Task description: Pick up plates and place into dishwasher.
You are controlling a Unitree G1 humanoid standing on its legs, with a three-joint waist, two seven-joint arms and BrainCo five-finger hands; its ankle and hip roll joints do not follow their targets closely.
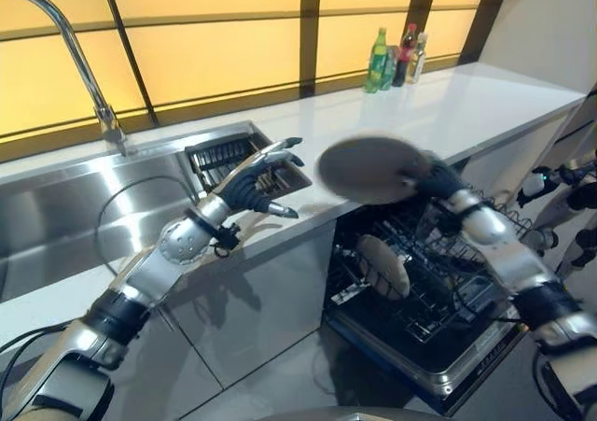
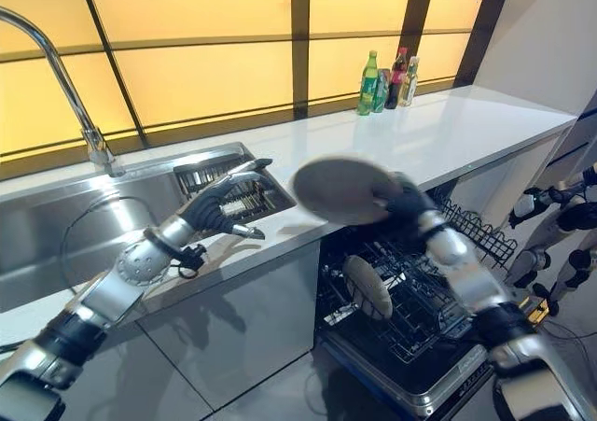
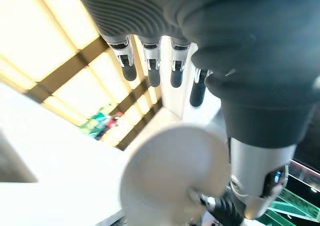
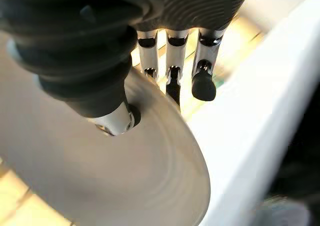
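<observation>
Right wrist view: plate (image 4: 125, 171) pinched in right hand (image 1: 431, 176), above dishwasher (image 1: 438, 290).

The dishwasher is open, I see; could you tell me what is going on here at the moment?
The robot's right hand grips a grey plate by its rim and holds it in the air above the open dishwasher, over the edge of the white counter. One plate already stands upright in the lower rack. The left hand hovers open and empty over the counter beside the sink. The held plate has not yet gone into the rack.
</observation>
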